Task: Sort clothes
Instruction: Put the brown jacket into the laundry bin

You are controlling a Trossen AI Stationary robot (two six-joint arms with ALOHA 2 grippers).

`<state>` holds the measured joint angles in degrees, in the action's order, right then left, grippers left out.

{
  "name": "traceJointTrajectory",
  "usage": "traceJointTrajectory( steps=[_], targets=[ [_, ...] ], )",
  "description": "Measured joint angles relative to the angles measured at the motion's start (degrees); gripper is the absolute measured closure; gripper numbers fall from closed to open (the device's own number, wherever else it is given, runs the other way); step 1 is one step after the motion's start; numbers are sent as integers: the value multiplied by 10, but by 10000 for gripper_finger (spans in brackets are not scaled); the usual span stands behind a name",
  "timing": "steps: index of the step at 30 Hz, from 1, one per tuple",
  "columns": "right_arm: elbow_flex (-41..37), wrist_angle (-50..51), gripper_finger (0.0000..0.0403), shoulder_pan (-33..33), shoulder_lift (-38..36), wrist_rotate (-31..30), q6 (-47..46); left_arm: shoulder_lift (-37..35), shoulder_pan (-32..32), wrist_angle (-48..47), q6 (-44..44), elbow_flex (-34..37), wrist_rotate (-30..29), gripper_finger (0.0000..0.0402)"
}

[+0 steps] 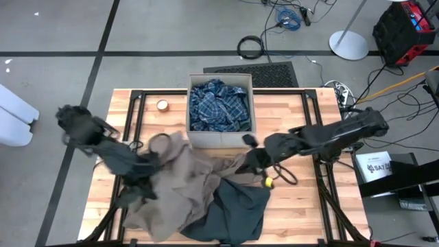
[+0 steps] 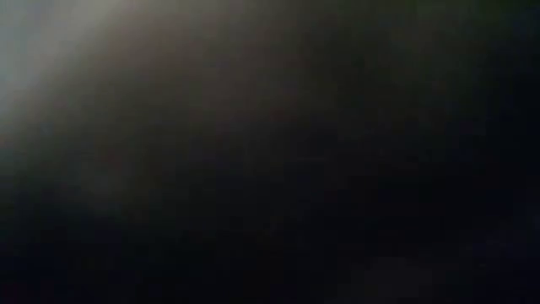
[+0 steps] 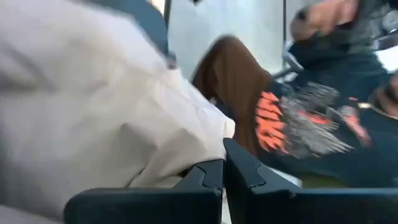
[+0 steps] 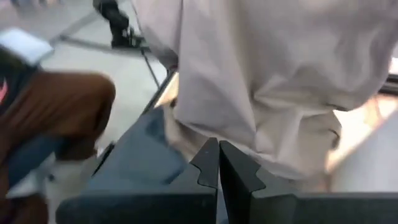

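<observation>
- The left gripper (image 1: pixel 152 167) has its fingers pressed together with the tan garment (image 1: pixel 182 180) pinched between them; in its wrist view the two dark fingers (image 3: pixel 208 177) meet under a fold of pale cloth, though the exact pinch point is buried in fabric.
- The right gripper (image 1: pixel 252 159) also has its fingers closed tight on the same tan garment at its opposite edge; its wrist view shows the fingertips (image 4: pixel 208 163) together with pale cloth hanging just in front.
- The tan garment is spread between the two grippers, just in front of the beige fabric box (image 1: pixel 220 110), and lies partly under the left arm.
- A dark slate garment (image 1: pixel 236 213) lies partly under the tan one, farther from the box.
- A blue plaid shirt (image 1: pixel 218 105) is crumpled inside the box.
- A small tape roll (image 1: pixel 162 105) sits on the wooden table (image 1: pixel 302 206) left of the box.
- The low view is dark and blurred; nothing can be made out.
- A person in a dark printed top (image 3: pixel 323 121) shows blurred beyond the table.
</observation>
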<state>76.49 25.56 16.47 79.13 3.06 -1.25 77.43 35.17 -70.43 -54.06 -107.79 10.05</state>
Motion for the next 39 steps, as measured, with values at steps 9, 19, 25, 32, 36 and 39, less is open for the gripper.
traceJointTrajectory(
  steps=[9, 19, 25, 32, 36, 39],
  targets=[
    [-253, -499, 402, -61, 86, 18, -58, -69, 82, -161, -249, 0, -88, 401],
    [-124, -464, 257, -102, 259, 15, -72, -51, 85, -138, -247, 1, -101, 401],
    [11, -300, 128, -106, 319, -17, -57, -44, 85, -139, -249, 1, -99, 401],
    [70, -268, 30, -105, 336, -32, -9, -43, 89, -139, -241, 1, -88, 401],
    [79, -291, 11, -105, 336, -33, 10, -42, 93, -139, -234, 1, -88, 401],
    [81, -319, 17, -108, 344, -32, 15, -41, 95, -139, -230, 1, -92, 401]
  ],
)
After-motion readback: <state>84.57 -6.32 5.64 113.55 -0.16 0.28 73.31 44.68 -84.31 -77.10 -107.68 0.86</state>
